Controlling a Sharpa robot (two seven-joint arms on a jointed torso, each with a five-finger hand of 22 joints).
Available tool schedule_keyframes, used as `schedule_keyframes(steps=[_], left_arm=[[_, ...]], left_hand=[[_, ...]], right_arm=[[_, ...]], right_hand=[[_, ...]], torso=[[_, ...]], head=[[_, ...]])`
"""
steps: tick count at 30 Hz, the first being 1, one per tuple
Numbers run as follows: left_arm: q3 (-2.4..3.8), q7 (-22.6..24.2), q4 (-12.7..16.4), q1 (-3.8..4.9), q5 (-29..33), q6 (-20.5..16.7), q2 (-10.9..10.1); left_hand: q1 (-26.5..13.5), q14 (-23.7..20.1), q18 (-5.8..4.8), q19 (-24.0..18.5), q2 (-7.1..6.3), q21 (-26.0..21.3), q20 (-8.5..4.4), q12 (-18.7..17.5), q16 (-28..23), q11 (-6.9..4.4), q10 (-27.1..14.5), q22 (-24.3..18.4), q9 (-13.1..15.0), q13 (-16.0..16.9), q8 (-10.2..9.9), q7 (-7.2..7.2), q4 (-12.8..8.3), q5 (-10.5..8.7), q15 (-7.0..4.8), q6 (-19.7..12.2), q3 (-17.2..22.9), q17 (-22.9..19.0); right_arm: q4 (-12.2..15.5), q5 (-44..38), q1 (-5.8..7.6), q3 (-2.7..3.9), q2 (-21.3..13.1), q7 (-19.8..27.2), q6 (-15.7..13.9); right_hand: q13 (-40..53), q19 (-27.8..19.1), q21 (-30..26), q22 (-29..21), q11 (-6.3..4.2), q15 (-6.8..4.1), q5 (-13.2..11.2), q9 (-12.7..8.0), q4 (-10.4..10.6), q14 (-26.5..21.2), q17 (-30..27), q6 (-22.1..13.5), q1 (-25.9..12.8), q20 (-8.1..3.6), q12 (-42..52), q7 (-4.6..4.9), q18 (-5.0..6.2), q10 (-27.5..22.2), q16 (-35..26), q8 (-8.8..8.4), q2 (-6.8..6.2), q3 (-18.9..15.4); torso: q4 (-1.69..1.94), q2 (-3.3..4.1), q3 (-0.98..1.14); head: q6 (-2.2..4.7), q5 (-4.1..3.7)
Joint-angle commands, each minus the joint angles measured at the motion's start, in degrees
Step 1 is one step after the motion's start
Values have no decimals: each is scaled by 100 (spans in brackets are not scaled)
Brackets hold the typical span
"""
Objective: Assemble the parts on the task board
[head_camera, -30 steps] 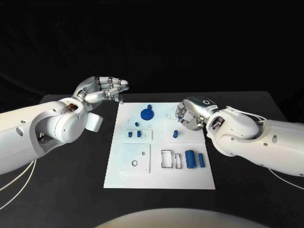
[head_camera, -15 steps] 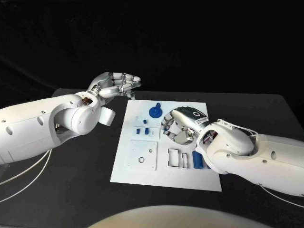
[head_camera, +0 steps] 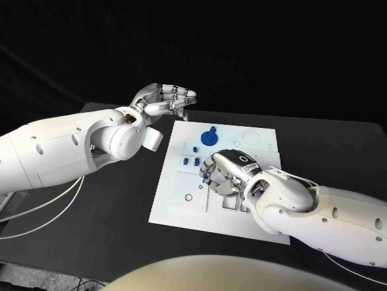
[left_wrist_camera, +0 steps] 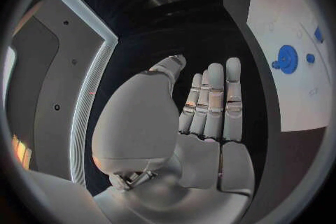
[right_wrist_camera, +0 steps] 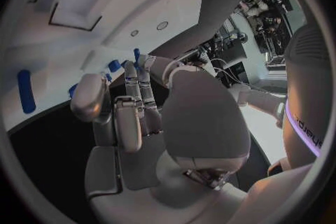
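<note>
task board is seen mid-table with blue parts laid on it. right hand is held over the board centre, fingers curled, a small blue part gripped at the fingertips. left hand is held off the board's far left corner, fingers extended, empty.

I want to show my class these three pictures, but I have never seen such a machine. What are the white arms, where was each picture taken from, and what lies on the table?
This is a robot with two white arms, each ending in a silver hand. The square picture comes from a camera on its head, looking down at a black table. The two round pictures come from cameras at the wrists, each looking past that arm's own hand. On the table lies a white task board carrying small blue parts, among them a round blue disc. The left hand is raised beyond the board's far corner, fingers apart, holding nothing. The right hand hovers over the board's middle, fingers partly curled; a small blue part shows at its fingertips.
</note>
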Motion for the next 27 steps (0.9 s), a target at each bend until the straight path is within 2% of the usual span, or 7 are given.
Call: schedule_keyframes(steps=[1,3,7,11,17,21,27], left_arm=[[4,43,-2,12,4,7,37],[4,38,-8,12,4,12,50],[4,27,-22,13,4,21,66],[4,16,-27,13,3,29,68],[4,3,-25,13,3,44,64],[4,-4,-22,13,3,53,61],[4,-16,-19,13,3,62,55]], left_hand=[[-3,-24,46,-36,-16,-37,19,40,-21,0,-43,-8,-5,-8,23,8,-6,32,2,-45,32,-5],[-11,-27,46,-36,-15,-45,21,53,-22,1,-45,-13,-7,-7,25,11,-1,44,3,-58,34,-10],[-21,-30,47,-32,-21,-62,24,69,-22,7,-69,-24,-13,-11,25,24,1,64,8,-109,32,-19],[-21,-30,47,-31,-21,-64,25,71,-22,7,-72,-25,-13,-11,25,25,1,66,8,-114,32,-20],[-23,-30,47,-30,-21,-67,26,74,-21,9,-77,-27,-14,-12,27,27,2,70,9,-125,33,-22],[-23,-30,47,-30,-21,-67,26,74,-21,9,-77,-27,-14,-12,27,27,2,70,9,-125,33,-22],[-26,-29,47,-28,-20,-70,27,77,-20,10,-83,-29,-14,-14,29,30,4,72,10,-133,32,-24]], right_arm=[[-96,-82,-60,-4,63,148,-72],[-161,-107,-102,-8,103,163,-86],[-258,-193,-164,-15,158,175,-104],[-317,-267,-202,-19,186,190,-64],[-362,-294,-227,-22,210,202,-41],[-388,-300,-234,-23,229,210,-37],[-435,-331,-248,-25,268,207,-49]], right_hand=[[18,37,24,402,-112,-24,30,5,-31,386,378,-45,-45,-3,-17,5,-71,129,33,-6,21,-10],[18,37,24,402,-112,-24,30,5,-31,386,378,-45,-45,-3,-17,5,-71,129,33,-6,21,-10],[20,36,22,403,-111,-23,40,8,-37,388,385,-47,-54,-2,-21,7,-70,129,37,-6,19,-7],[23,35,23,406,-107,-21,43,13,-46,387,382,-51,-73,0,-29,10,-70,127,37,-7,11,-8],[24,32,17,406,-106,-19,44,16,-48,387,380,-52,-85,1,-32,10,-69,127,36,-7,5,-11],[24,32,17,406,-106,-19,44,16,-48,387,380,-52,-85,1,-32,10,-69,127,36,-7,5,-11],[26,31,14,406,-106,-19,47,18,-53,386,377,-54,-89,2,-36,10,-69,126,36,-8,4,-10]], torso=[[6,-2,14],[8,-2,15],[-11,5,15],[-10,10,20],[-16,9,14],[-7,4,14],[-6,4,14]], head=[[-42,62],[-52,83],[-69,146],[-94,156],[-102,172],[-120,170],[-114,175]])
